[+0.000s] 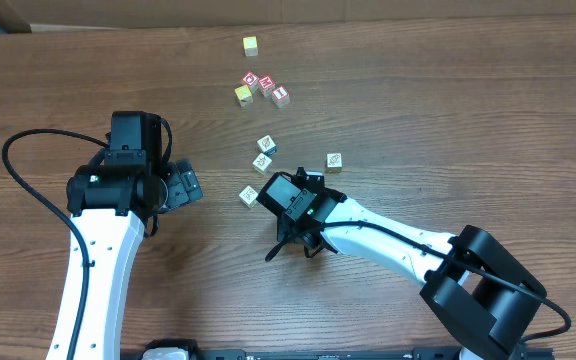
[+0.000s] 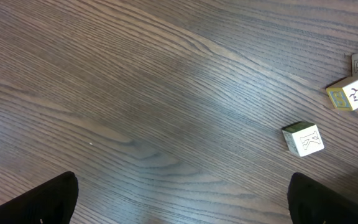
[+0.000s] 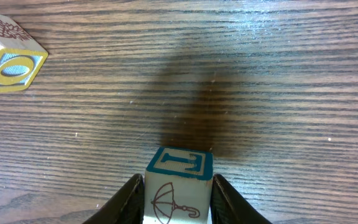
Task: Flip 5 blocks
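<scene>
My right gripper (image 3: 179, 202) is shut on a cream block (image 3: 179, 186) that has an umbrella drawing on one face and a blue letter face on the side away from me. The block is just above the wood. Overhead, that gripper (image 1: 296, 243) hides the held block. Three more cream blocks (image 1: 266, 145) (image 1: 262, 161) (image 1: 334, 162) lie beyond it, and another (image 1: 248, 196) sits to its left. My left gripper (image 1: 183, 187) is open over bare wood, its fingertips (image 2: 51, 199) spread wide. A block marked K (image 2: 303, 138) lies ahead to its right.
Red letter cubes (image 1: 266, 84) and a yellow cube (image 1: 243, 94) cluster at the back, with one more yellow cube (image 1: 251, 45) farther off. In the right wrist view a block with a yellow and blue face (image 3: 8, 62) lies at the upper left. The table's far edge (image 1: 168, 27) runs behind them.
</scene>
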Motion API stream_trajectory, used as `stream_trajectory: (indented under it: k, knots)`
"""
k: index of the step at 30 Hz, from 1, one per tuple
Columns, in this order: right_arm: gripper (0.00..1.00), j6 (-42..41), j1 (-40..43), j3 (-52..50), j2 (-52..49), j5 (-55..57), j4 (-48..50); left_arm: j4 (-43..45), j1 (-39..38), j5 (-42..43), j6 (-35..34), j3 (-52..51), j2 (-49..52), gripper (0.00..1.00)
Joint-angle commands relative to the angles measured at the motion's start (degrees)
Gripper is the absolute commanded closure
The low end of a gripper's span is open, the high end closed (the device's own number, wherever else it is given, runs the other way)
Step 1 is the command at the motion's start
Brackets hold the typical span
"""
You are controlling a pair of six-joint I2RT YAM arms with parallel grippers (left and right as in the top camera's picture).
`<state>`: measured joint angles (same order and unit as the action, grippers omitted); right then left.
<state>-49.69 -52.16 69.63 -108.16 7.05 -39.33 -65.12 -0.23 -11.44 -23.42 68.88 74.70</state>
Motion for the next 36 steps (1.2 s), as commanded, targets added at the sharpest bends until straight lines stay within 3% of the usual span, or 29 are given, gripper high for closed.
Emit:
stream_trajectory:
  k: [1,11,26,33,36]
  knots:
    - [0.66,0.5,0.1,-0.3,0.7,1.1,0.2,0.0,0.2,-1.0,1.2,0.7,0.2,0.0]
    - [0.57,0.7,0.1,-0.2,0.7,1.1,0.1,0.0,0.2,-1.0,1.2,0.7,0.2,0.0]
    - [0.64,5.6,0.1,-0.2,0.7,1.1,1.6,0.0,0.2,-1.0,1.2,0.7,0.2,0.0]
    - [0.54,5.7,0.1,-0.2,0.7,1.1,1.6,0.0,0.2,-1.0,1.2,0.7,0.2,0.0]
    - [0.52,10.9,0.5,2.3,0.9,1.0,0.6,0.0,0.2,-1.0,1.2,0.7,0.2,0.0]
